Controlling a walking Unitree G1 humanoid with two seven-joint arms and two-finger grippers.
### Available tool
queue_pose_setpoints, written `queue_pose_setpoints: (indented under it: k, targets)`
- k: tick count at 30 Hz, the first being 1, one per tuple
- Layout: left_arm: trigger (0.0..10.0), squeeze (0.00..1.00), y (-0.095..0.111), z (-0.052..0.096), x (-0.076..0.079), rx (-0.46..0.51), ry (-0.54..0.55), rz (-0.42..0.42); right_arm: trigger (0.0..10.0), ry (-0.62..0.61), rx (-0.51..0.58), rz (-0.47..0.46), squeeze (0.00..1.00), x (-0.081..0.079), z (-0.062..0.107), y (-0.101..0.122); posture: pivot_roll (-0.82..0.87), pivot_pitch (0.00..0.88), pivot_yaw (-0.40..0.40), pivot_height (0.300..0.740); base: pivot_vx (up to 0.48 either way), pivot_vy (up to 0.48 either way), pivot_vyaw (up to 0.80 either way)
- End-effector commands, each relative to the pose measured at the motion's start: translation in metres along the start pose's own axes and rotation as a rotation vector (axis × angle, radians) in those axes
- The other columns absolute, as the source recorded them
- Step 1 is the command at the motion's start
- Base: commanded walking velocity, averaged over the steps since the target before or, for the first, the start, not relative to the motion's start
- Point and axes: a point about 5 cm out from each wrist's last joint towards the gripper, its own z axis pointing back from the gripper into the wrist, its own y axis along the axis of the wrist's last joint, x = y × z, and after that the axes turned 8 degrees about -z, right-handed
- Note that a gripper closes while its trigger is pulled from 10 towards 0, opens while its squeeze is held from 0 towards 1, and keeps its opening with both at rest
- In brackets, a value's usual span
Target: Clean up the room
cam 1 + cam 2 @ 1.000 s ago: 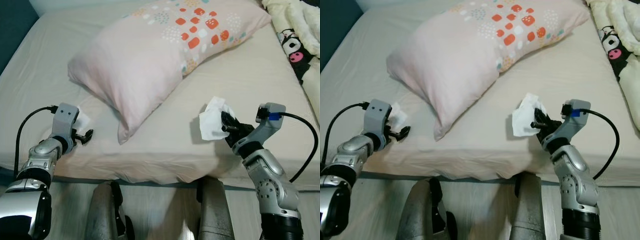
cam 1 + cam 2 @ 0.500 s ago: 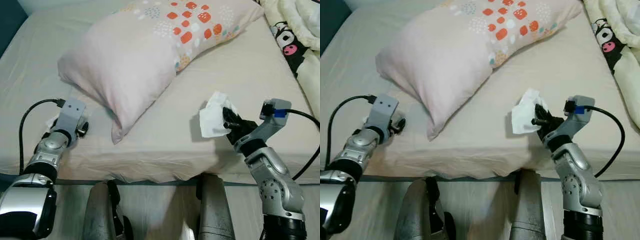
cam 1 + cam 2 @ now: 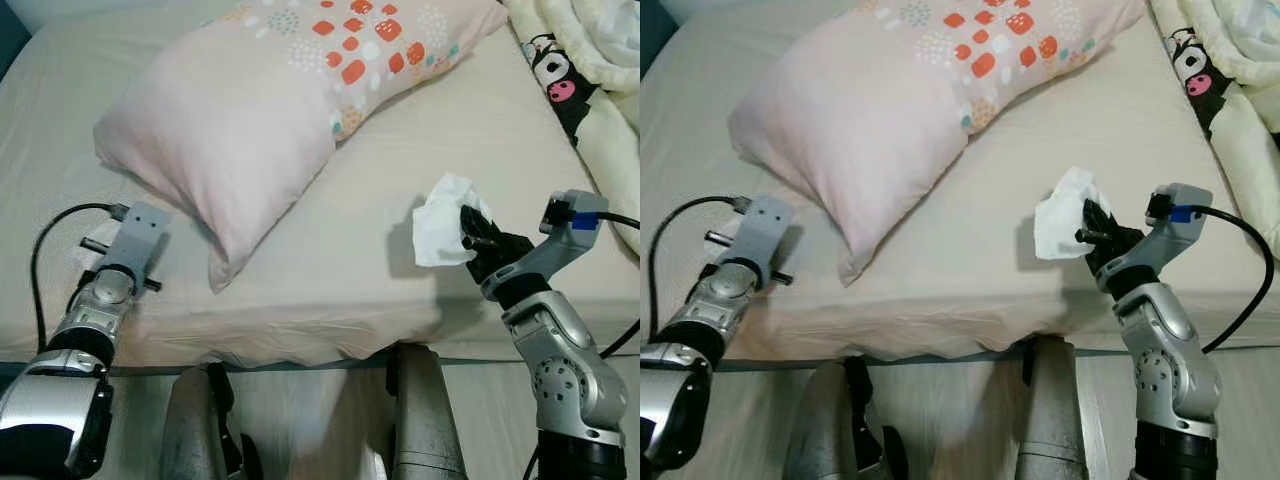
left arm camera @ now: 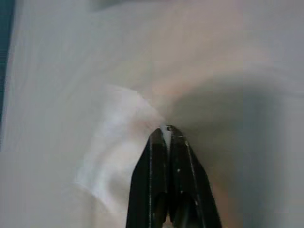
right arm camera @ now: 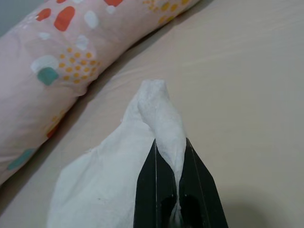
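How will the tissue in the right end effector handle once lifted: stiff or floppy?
Likely floppy: the white tissue bunches into a crumpled peak where the right end effector pinches it, and the rest hangs loose. Probably very light and easily torn. It looks unlikely to slip, since the fingers close tight on the fold.

Left gripper (image 4: 167, 130) hidden behind its own wrist housing in the eye views. White tissue (image 4: 111, 156) at its tips soft and blurred in the left wrist view, edges hard to trace. Pillow (image 3: 270, 110) cut off by the top edge. Patterned blanket (image 3: 575, 70) cropped at the right edge. Lower part of the crumpled tissue (image 5: 118, 185) running off the right wrist view.
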Motion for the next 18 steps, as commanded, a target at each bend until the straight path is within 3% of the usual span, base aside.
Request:
queue_pose_setpoints:
  k: [1,3,5,6,8,10,11,12,13,14,16,18]
  targets:
    - [0.0,0.00,-0.004,-0.002,-0.032,-0.019,0.130,0.132,10.0,0.012,0.009,-0.001,0.00,0.000,0.000,0.002,-0.16,0.385,0.068,0.497,0.000,0.000,0.00]
    - [0.0,0.00,0.000,-0.003,-0.040,-0.007,0.163,0.176,10.0,0.016,0.013,-0.003,0.00,0.000,-0.001,0.003,-0.16,0.385,0.068,0.497,0.000,0.000,0.00]
    - [0.0,0.00,0.012,-0.006,-0.058,0.043,0.202,0.386,10.0,0.037,0.032,-0.028,0.00,-0.002,-0.007,0.004,-0.13,0.322,0.062,0.497,0.000,0.000,0.00]
    - [0.0,0.00,0.012,-0.006,-0.058,0.043,0.202,0.386,10.0,0.037,0.032,-0.028,0.00,-0.002,-0.007,0.004,-0.13,0.322,0.062,0.497,0.000,0.000,0.00]
    - [0.0,0.00,0.025,-0.009,-0.066,0.116,0.172,0.554,10.0,0.070,0.046,-0.063,0.00,-0.007,-0.015,0.003,-0.12,0.293,0.060,0.497,0.000,0.000,0.00]
    - [0.0,0.00,0.025,-0.009,-0.066,0.116,0.172,0.554,10.0,0.070,0.046,-0.063,0.00,-0.007,-0.015,0.003,-0.12,0.293,0.060,0.497,0.000,0.000,0.00]
    - [0.0,0.00,0.033,-0.010,-0.068,0.162,0.128,0.644,10.0,0.084,0.049,-0.077,0.00,-0.009,-0.019,0.002,-0.10,0.256,0.055,0.497,0.000,0.000,0.00]
    - [0.0,0.00,0.033,-0.010,-0.068,0.162,0.128,0.644,10.0,0.084,0.049,-0.077,0.00,-0.009,-0.019,0.002,-0.10,0.256,0.055,0.497,0.000,0.000,0.00]
    - [0.0,0.00,0.038,-0.011,-0.069,0.214,0.064,0.755,10.0,0.104,0.053,-0.095,0.00,-0.013,-0.024,0.001,-0.10,0.223,0.052,0.497,0.000,0.000,0.00]
    - [0.0,0.00,0.038,-0.011,-0.069,0.214,0.064,0.755,10.0,0.104,0.053,-0.095,0.00,-0.013,-0.024,0.001,-0.10,0.223,0.052,0.497,0.000,0.000,0.00]
    - [0.0,0.00,0.046,-0.010,-0.054,0.321,-0.168,1.063,10.0,0.152,0.047,-0.162,0.00,-0.021,-0.036,-0.004,-0.08,0.141,0.039,0.497,0.000,0.000,0.00]
    - [0.0,0.00,0.046,-0.010,-0.054,0.321,-0.168,1.063,10.0,0.152,0.047,-0.162,0.00,-0.021,-0.036,-0.004,-0.08,0.141,0.039,0.497,0.000,0.000,0.00]
